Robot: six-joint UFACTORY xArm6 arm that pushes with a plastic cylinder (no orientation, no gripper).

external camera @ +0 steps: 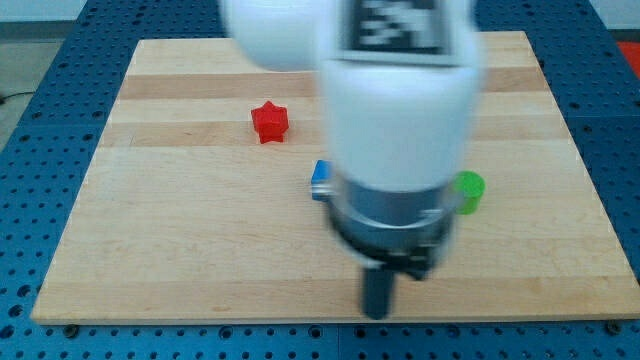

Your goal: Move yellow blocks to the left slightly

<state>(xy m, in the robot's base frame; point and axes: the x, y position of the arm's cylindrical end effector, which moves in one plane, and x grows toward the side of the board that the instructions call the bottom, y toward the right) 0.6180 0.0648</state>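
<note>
No yellow block shows in the camera view; the arm's white body covers the board's middle and may hide blocks. My tip is the lower end of the dark rod, near the board's bottom edge, below the arm. A red star-shaped block lies up and to the left of the tip. A blue block peeks out at the arm's left edge, above the tip. A green round block peeks out at the arm's right edge. The tip touches no visible block.
The wooden board lies on a blue perforated table. The arm's white body with a black-and-white marker on top fills the view's upper middle.
</note>
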